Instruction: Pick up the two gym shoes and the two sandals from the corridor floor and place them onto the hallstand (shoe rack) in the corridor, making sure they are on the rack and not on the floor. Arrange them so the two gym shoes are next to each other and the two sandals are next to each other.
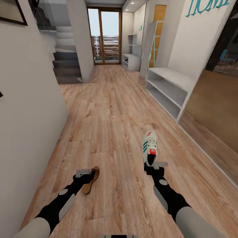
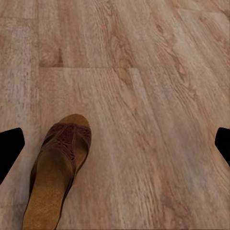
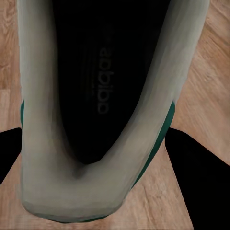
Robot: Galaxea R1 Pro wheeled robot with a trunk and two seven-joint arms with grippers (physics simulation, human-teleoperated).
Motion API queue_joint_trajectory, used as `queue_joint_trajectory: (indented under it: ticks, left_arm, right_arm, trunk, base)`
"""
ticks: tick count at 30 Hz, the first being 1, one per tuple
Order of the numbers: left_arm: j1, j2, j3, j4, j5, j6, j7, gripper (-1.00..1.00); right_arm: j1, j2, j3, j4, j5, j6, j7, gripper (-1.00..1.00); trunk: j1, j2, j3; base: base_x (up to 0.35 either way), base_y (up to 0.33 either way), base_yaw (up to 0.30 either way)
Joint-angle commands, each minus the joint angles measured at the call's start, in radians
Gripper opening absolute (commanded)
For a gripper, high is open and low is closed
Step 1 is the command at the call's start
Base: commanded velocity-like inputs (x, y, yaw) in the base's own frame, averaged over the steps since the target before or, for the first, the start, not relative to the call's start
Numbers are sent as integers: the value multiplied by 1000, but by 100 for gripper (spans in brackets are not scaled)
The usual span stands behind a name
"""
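Observation:
A white gym shoe [image 1: 149,145] with green stripes and a red tongue label points away from me at the centre right of the corridor floor [image 1: 112,109]. My right gripper [image 1: 154,166] is shut on its heel. In the right wrist view the dark inside of the gym shoe [image 3: 103,96] sits between the black fingers [image 3: 191,163]. A brown sandal [image 1: 92,180] lies on the planks at the lower left. Just beside it my left gripper [image 1: 85,173] hangs open, and the sandal [image 2: 60,167] lies nearer one of the wide-spread fingertips [image 2: 9,146]. The pale-grey hallstand [image 1: 172,79] stands against the right wall.
A white wall [image 1: 29,109] runs close along my left. Grey stairs [image 1: 66,62] rise at the far left, and a glass door [image 1: 106,36] ends the corridor. A second pale unit [image 1: 131,61] stands far right. A dark panel [image 1: 215,102] follows the hallstand.

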Motion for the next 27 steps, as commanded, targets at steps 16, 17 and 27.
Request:
queue_joint_trajectory:
  ticks: [16,17,27]
  left_arm:
    - [-4,41,-19,146,10,-35,114,100]
    - [-4,41,-19,146,9,-35,121,100]
    - [-3,32,-32,175,-56,-39,136,100]
  right_arm:
    - [-6,0,6,-175,-11,36,-4,-100]
    - [-6,-1,6,-230,-10,64,-4,-100]
    - [-7,-49,6,-567,-15,377,-4,-100]
  trunk:
    - [0,0,-1]
    - [0,0,-1]
    - [0,0,-1]
  base:
    - [189,-62,0]
    - [6,-1,0]
    - [14,-2,0]
